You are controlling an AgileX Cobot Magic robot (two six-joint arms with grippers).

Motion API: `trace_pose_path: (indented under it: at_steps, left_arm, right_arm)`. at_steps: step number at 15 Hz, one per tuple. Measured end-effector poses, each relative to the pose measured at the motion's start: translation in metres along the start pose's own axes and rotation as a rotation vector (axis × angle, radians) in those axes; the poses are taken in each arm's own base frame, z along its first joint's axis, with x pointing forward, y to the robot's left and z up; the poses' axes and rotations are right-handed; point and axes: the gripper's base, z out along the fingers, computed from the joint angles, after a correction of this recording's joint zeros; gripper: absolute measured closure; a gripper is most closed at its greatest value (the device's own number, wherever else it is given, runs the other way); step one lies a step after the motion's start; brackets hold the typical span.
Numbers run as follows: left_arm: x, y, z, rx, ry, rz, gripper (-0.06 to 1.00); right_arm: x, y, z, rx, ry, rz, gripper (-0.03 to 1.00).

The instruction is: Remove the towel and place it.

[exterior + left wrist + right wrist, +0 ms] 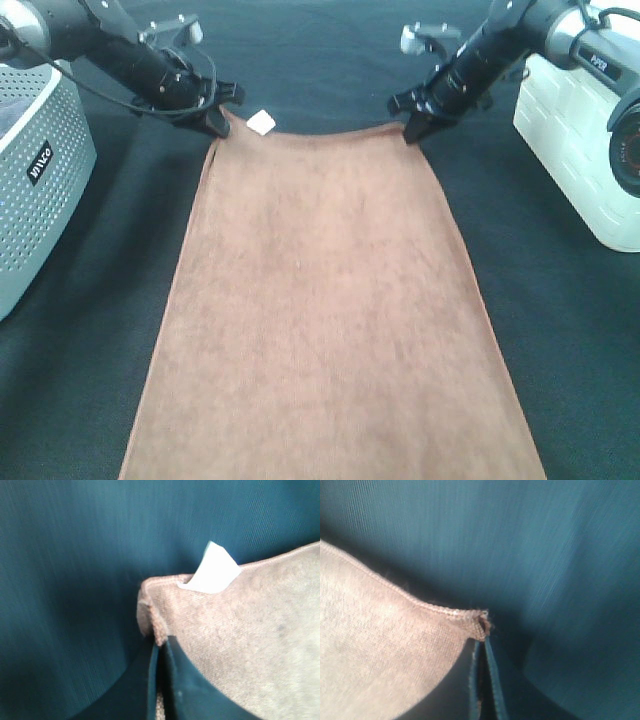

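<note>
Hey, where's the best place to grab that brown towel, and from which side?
The towel lies flat, so pinch its two far stitched corners from the far edge, as the left end effector and right end effector do.

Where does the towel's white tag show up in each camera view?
Exterior high: white tag at the towel far corner, beside the left hand.
Left wrist: white tag just beyond the left hand, on the pinched corner.
Right wrist: not in view.
Shared landmark: the towel's stitched far hem.

So the towel [330, 300] runs off the overhead shot's bottom edge, near end unseen. Its far corners vanish inside the clamped left gripper [216, 120] and right gripper [413, 126]. The grey perforated bin [40, 150] and white box [570, 140] get cropped at the sides.
</note>
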Motion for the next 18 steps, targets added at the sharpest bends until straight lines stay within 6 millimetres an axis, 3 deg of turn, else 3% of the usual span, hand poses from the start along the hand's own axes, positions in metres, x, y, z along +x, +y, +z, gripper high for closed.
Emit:
trace_pose_path:
  at_steps: [6, 11, 18]
  left_arm:
    - [-0.017, 0.007, 0.001, -0.072, -0.193, 0.102, 0.94]
    - [-0.012, 0.016, 0.018, -0.106, -0.249, 0.108, 0.94]
    - [-0.002, 0.026, 0.037, -0.138, -0.271, 0.115, 0.94]
  right_arm:
    - [-0.022, -0.011, -0.008, 0.131, -0.212, -0.033, 0.97]
    - [-0.033, -0.014, -0.01, 0.167, -0.345, -0.029, 0.97]
    - [-0.019, -0.023, 0.028, 0.168, -0.353, 0.003, 0.97]
